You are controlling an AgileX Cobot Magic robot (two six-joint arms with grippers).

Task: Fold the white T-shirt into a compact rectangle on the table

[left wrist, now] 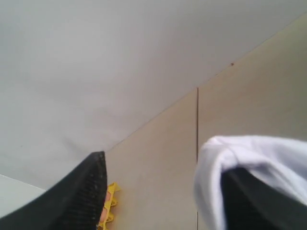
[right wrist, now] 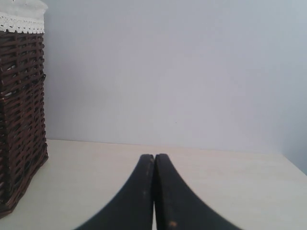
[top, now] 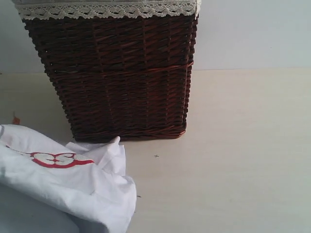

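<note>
**Desk:** Where is the shirt on your screens?

**Operator:** My exterior camera puts the crumpled white cotton T-shirt (top: 63,184) on the pale cream matte tabletop (top: 233,160). It lies in the near left corner of that view, just in front of the tall dark brown wicker basket (top: 121,77) with the white lace-trimmed liner (top: 107,8).

**Desk:** Which way does it run?

**Operator:** It is a bunched heap, not flat. I read its long axis as slanting from the left edge of the view down toward the bottom edge, nearer the middle. One cloth corner peaks up at the basket's foot, and I cannot tell whether it touches the wicker. The red patch with white letters (top: 56,159) faces up, and a small orange tag (top: 16,120) shows at the far left.

**Desk:** And the grippers?

**Operator:** Neither appears in the exterior view, so I only get them from the wrist cameras. The left gripper (left wrist: 163,165) has its jaws standing wide apart. A fold of the shirt is draped over one black finger (left wrist: 254,201), hanging on it rather than pinched, and the other finger is bare. That camera also gives me a seam in the tabletop, which the exterior one does not. The right gripper (right wrist: 154,158) has its jaws pressed together on nothing, over bare table. Its camera sees the basket's side but not the shirt.
</note>
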